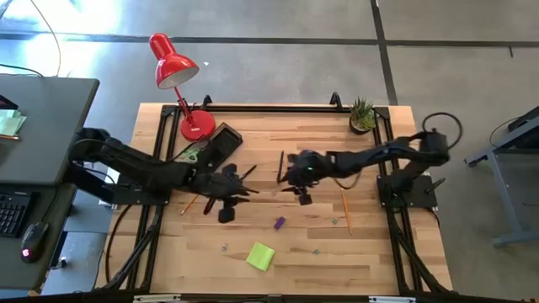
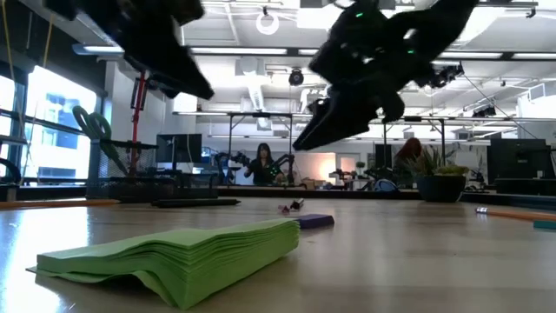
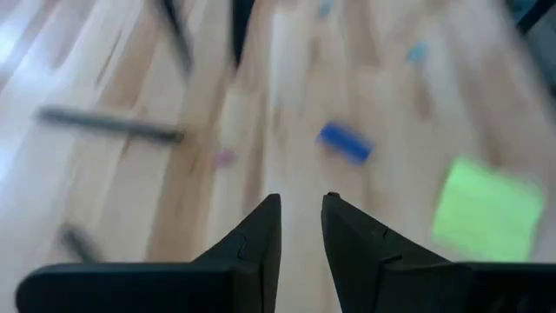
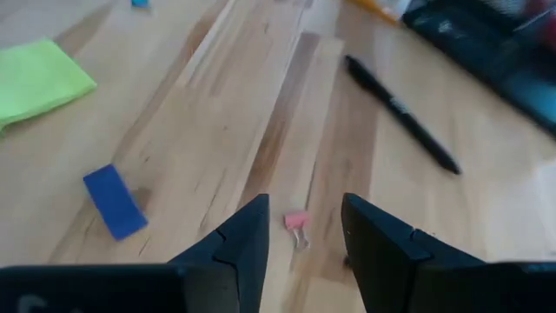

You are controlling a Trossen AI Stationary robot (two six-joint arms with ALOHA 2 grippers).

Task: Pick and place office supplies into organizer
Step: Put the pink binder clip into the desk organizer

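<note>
You have a tabletop (image 4: 217, 113) of pale wood strips, smooth with a soft satin sheen and visible grain. Just ahead of the right hand (image 4: 304, 239), whose fingers (image 4: 248, 239) look like matt black plastic, lies a tiny pink clip (image 4: 297, 223) and, to one side, a matt blue block (image 4: 115, 202). Beyond it the pen (image 4: 401, 113) is black with a slight gloss. The sticky-note pad (image 2: 182, 252) is matt lime-green paper, its stacked sheet edges showing. The lamp (image 1: 175, 66) shade is glossy red.
</note>
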